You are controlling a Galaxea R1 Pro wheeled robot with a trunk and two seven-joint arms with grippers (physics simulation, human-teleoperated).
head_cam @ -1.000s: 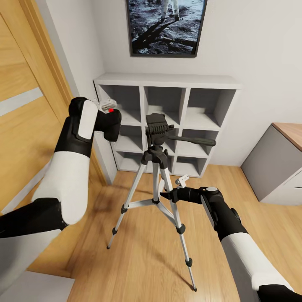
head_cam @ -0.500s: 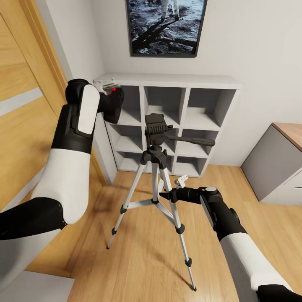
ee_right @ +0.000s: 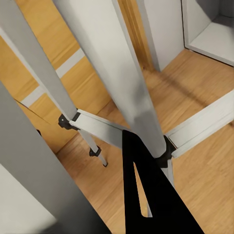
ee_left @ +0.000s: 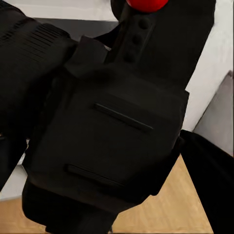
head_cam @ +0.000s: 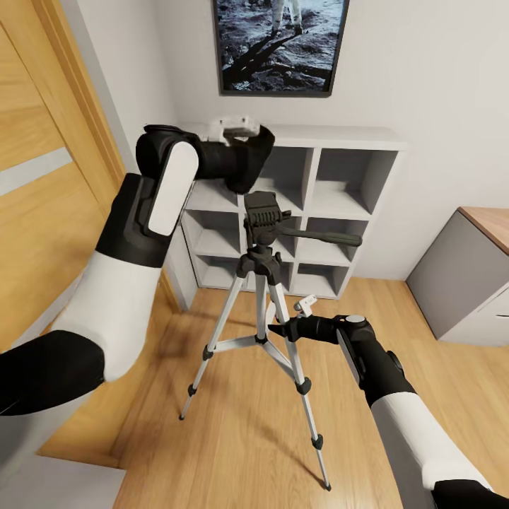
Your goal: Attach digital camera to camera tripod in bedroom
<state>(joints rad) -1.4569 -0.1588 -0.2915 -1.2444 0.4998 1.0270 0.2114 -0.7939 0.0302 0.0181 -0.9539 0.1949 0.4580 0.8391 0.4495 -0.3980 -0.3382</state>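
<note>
My left gripper (head_cam: 244,157) clamps the digital camera (head_cam: 249,164) just above-left of the tripod head (head_cam: 264,210); right gripper (head_cam: 281,329) pinches the tripod's right front leg.

The light wood plank floor (head_cam: 233,438) carries the tall silver-legged camera tripod with black joints (head_cam: 265,339), its three black feet spread toward seven, five and twelve o'clock. At twelve o'clock behind it, the white open-cubby shelving unit (head_cam: 283,212) stands on the boards against the wall. At three o'clock a grey cabinet with a wood top (head_cam: 470,279) rests on the same floor.
</note>
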